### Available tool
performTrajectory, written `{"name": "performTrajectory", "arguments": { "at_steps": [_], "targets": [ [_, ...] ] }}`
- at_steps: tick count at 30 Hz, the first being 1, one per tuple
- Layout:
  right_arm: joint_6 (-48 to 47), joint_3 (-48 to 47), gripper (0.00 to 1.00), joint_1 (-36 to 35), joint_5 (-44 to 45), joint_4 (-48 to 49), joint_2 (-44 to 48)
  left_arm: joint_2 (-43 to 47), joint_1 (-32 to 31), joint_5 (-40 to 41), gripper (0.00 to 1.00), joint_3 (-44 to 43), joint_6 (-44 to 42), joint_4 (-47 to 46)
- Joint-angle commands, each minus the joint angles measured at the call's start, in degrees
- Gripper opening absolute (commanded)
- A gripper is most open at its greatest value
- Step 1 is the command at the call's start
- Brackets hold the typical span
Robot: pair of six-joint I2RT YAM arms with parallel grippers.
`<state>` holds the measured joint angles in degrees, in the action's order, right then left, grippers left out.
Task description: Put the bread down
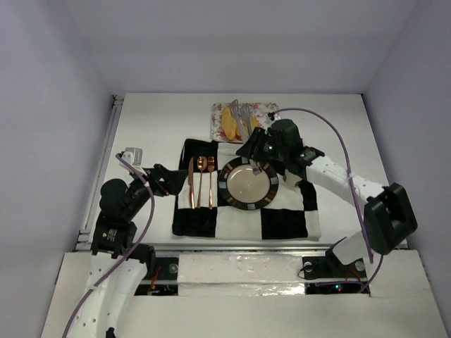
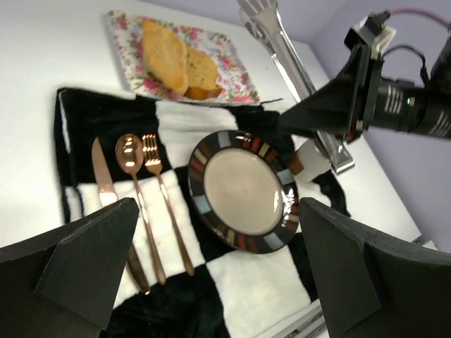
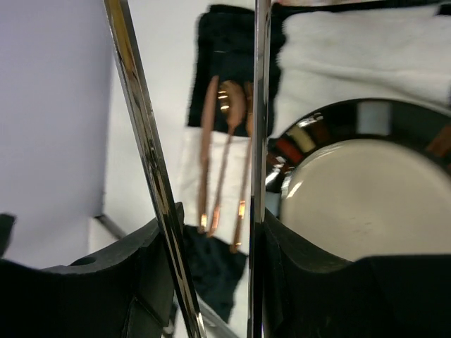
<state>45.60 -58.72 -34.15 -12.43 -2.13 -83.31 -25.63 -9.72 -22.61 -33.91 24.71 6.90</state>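
Two golden-brown bread slices [image 1: 230, 121] lie on a floral tray [image 1: 266, 110] at the back of the table. In the left wrist view the longer, yellower slice [image 2: 165, 53] overlaps the rounder, browner one [image 2: 201, 70]. My right gripper [image 1: 259, 150] holds metal tongs [image 1: 243, 118], whose tips reach over the tray beside the bread. The tong arms [image 3: 144, 141] stand apart between my right fingers [image 3: 215, 232]. An empty plate [image 1: 248, 184] with a striped rim sits on the mat below the right gripper. My left gripper [image 1: 165, 179] is open and empty at the mat's left edge.
A black-and-white checkered mat [image 1: 282, 222] lies mid-table. A copper knife, spoon and fork [image 1: 201, 182] lie on it left of the plate. My left wrist camera is at the far left. Walls close in the table on three sides.
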Motion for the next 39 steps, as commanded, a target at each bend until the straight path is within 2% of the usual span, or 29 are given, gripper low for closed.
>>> {"name": "performTrajectory", "arguments": {
  "at_steps": [1,6,9,17,24,30,34,39],
  "targets": [
    [-8.15,-7.80,0.48,2.50,-1.20,-10.60,-4.83,1.81,-0.30,2.30,0.98,0.95,-2.30,-0.04],
    [-14.84,-20.96,0.48,5.67,-1.20,-22.89,-15.11,4.18,-0.30,1.96,0.98,1.92,-2.39,-1.00],
    [-16.68,-25.11,0.48,7.25,-1.46,-27.38,-20.30,5.32,-0.30,1.52,0.98,2.18,-2.47,-1.53],
    [-17.57,-37.94,0.47,8.40,-1.64,-33.81,-29.79,7.87,-0.30,1.08,0.98,2.53,-2.56,-2.06],
    [-17.22,-44.19,0.48,8.40,-3.92,-36.01,-35.95,8.84,-1.35,0.90,0.98,2.53,-2.56,-2.24],
    [-17.21,-45.69,0.49,8.40,-4.89,-36.37,-38.33,8.84,-1.36,0.90,0.98,2.53,-2.56,-2.24],
    [-16.43,-43.33,0.34,8.40,-6.29,-32.68,-35.97,8.49,-1.36,0.90,0.98,2.53,-2.56,-2.33],
    [-15.37,-39.11,0.30,8.40,-7.61,-26.98,-26.85,7.87,-1.36,0.90,0.97,2.53,-2.56,-2.33]
  ]
}}
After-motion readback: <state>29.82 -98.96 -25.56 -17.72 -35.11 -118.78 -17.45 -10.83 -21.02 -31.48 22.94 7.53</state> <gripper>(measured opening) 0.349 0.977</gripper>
